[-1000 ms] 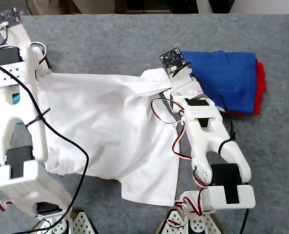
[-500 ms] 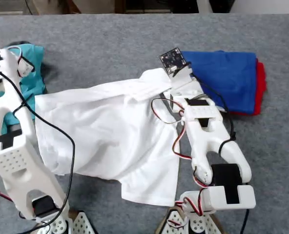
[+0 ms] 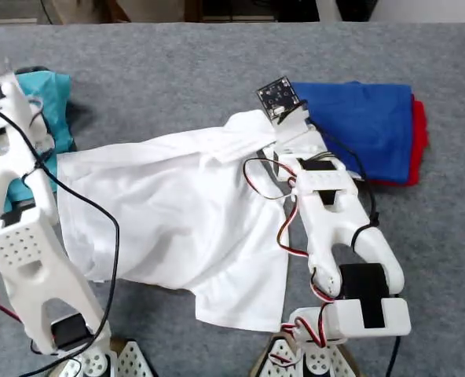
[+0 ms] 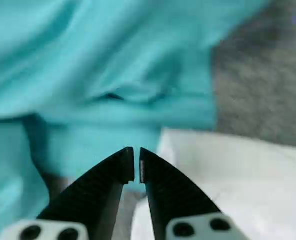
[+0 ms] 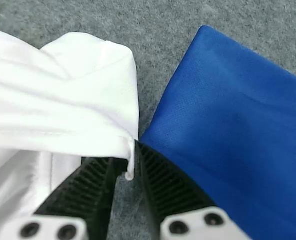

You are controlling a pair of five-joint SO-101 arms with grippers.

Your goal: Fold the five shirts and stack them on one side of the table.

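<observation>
The right claw (image 5: pixel 130 165) is pinching an edge of the white shirt (image 3: pixel 170 220) just beside the folded blue shirt (image 3: pixel 366 118), likely anchoring it for a fold across the bench (image 3: pixel 177 63). The left claw (image 4: pixel 137 162) is hovering clenched and empty over the teal shirt (image 4: pixel 88 60).

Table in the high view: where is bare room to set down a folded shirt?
Bare grey table lies along the far edge, between the teal shirt and the blue shirt. Another patch is the near right corner, beside the right arm and nearer than the red shirt. The middle is crowded: the white shirt covers it.
</observation>
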